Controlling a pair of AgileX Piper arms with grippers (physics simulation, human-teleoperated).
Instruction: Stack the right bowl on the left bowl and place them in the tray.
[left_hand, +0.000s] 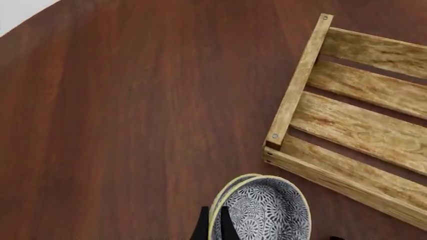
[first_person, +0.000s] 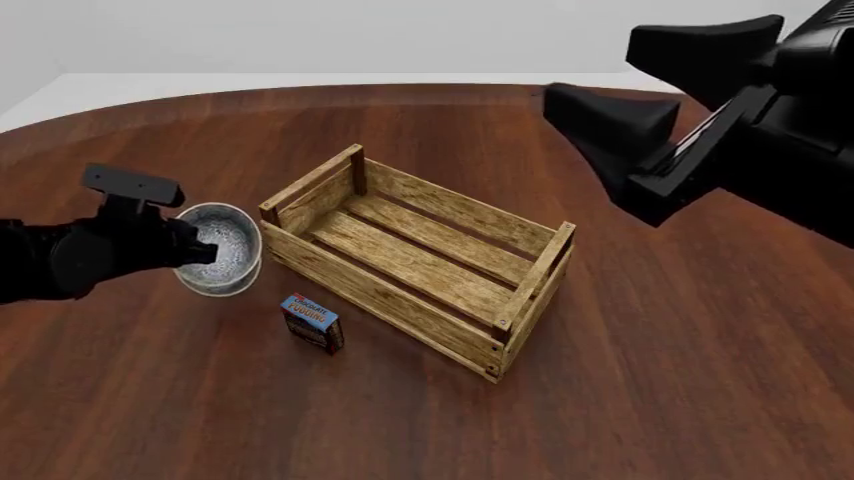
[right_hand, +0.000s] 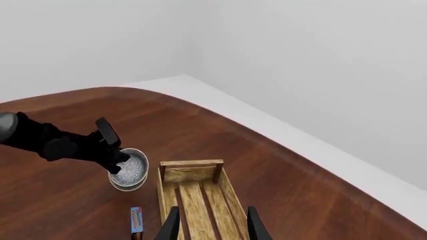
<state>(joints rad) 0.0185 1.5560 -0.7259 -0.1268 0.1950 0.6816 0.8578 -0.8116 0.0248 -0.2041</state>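
Observation:
Two patterned grey bowls (first_person: 227, 250) with pale rims sit nested one inside the other, tilted, just left of the tray. My left gripper (first_person: 198, 243) is shut on their near rim. In the left wrist view one finger (left_hand: 202, 227) is outside the rim of the stacked bowls (left_hand: 267, 210) and one is inside. The tray (first_person: 387, 300) is a light-brown wooden crate in the middle of the table, and nothing is in it. It also shows in the left wrist view (left_hand: 297, 85) and the right wrist view (right_hand: 190, 164). My right gripper (right_hand: 212, 227) is open and empty, raised high at the right (first_person: 594, 70).
A small blue-and-red box (first_person: 311, 322) stands on the table in front of the tray's near-left wall, close to the bowls. It also shows in the right wrist view (right_hand: 135, 220). The round dark wooden table (first_person: 667, 380) ends at a curved far edge.

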